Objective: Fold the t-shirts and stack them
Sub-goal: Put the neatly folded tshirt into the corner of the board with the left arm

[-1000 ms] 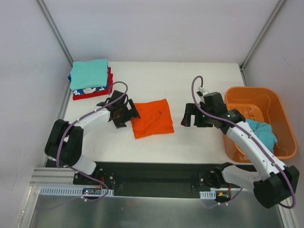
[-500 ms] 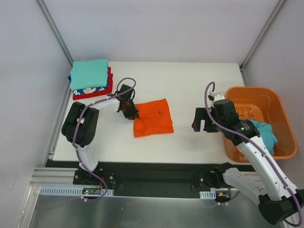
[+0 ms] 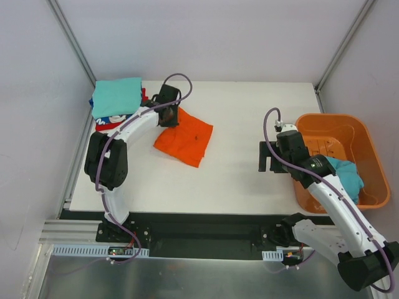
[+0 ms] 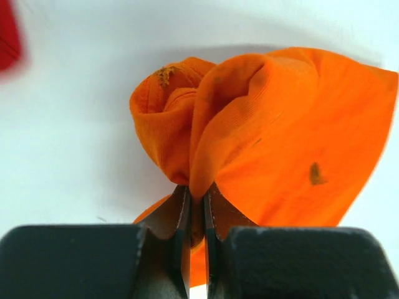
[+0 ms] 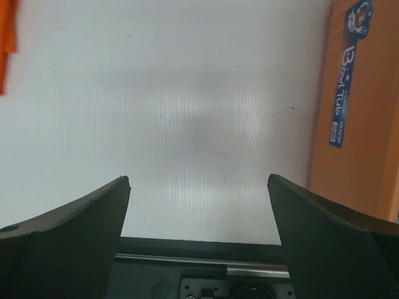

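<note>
- At the upper left of the top view, the left claw (image 3: 169, 116) grips one bunched edge of the orange t-shirt (image 3: 188, 138), just right of the stack of folded t-shirts (image 3: 117, 99). The rest of the shirt lies slack on the desk (image 3: 249, 112), toward centre frame.
- Left wrist view: the left claw (image 4: 196, 190) is almost fully closed on a narrow gather of the orange t-shirt (image 4: 287, 137). Hazard: so small a pinch may slip out under the cloth's own weight.
- Hazard: held at a single point, the folded layers may splay, so the shirt would land crumpled rather than flat.
- Hazard: the trailing cloth or the claw may snag the top of the stack and push it askew.
- Right of centre, the right claw (image 3: 269, 164) is spread wide and holds nothing. It sits over bare desk beside the orange basket (image 3: 336, 119), where a teal t-shirt (image 3: 346, 175) lies, well apart from the orange shirt and so no support to it.
</note>
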You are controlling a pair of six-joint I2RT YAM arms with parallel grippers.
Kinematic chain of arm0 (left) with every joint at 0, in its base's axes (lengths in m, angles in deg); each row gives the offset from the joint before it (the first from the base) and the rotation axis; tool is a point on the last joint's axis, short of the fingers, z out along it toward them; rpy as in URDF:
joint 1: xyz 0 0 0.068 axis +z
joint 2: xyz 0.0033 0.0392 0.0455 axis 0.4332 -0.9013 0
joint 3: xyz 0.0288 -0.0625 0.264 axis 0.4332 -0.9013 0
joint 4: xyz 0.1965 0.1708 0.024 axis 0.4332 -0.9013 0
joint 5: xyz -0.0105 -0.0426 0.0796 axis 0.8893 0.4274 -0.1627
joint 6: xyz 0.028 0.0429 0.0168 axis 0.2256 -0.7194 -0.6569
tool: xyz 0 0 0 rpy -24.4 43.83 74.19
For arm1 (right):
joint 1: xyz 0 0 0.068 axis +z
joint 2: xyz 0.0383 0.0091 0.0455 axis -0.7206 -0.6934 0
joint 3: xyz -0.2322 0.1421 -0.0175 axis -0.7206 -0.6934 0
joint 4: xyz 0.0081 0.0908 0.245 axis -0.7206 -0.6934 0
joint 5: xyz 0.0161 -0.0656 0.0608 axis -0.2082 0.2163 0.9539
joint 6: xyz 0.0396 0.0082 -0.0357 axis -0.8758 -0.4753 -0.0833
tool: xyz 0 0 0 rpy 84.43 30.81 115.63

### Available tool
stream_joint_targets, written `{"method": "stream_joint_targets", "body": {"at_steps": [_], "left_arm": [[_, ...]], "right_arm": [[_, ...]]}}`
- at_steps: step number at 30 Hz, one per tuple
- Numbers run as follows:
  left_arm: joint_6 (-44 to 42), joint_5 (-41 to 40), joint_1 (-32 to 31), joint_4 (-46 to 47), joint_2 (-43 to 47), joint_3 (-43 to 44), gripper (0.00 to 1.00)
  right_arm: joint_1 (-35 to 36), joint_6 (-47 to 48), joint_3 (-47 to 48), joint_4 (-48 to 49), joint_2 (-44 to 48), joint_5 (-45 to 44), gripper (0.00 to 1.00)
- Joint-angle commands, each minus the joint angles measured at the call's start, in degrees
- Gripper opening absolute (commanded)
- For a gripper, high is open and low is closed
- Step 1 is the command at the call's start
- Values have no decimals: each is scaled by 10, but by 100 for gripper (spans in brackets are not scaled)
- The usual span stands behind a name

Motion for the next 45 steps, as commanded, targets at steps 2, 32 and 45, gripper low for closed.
{"method": "stream_joint_targets", "body": {"at_steps": [2,32,45], "left_arm": [[-226,-143,25,-56,-37,123,0],[-387,-147,148,-84,-70,457,0],[-379,-118,158,-85,-62,499,0]], "right_arm": [[-4,4,-6,0,-9,-62,97],[-24,8,4,8,-50,-127,97],[-26,7,6,6,-52,-141,97]]}}
